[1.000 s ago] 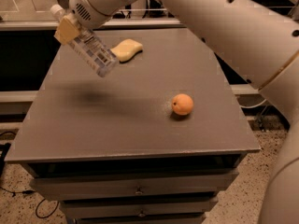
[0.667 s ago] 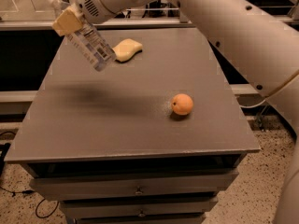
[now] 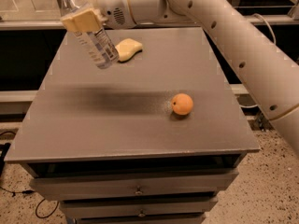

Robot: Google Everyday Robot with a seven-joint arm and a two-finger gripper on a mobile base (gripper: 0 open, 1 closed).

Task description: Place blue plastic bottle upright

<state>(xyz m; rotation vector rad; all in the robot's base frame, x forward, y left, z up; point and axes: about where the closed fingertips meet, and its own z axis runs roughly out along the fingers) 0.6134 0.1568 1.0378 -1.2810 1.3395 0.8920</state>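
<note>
The blue plastic bottle [image 3: 91,36] is a clear ribbed bottle with a white cap at its top left. It hangs in the air above the back left of the grey table [image 3: 117,125], tilted, cap end up and bottom end down to the right. My gripper [image 3: 81,21] is shut on the bottle's upper part, its cream-coloured fingers [image 3: 80,18] wrapped across it. The white arm reaches in from the right.
An orange [image 3: 181,103] sits right of the table's middle. A pale yellow sponge [image 3: 128,49] lies at the back, just right of the bottle's lower end. Drawers with knobs [image 3: 138,190] are under the tabletop. The table's front edge is near.
The gripper has lifted the bottle and turned it closer to upright, cap now pointing higher. The orange and sponge have not moved.
</note>
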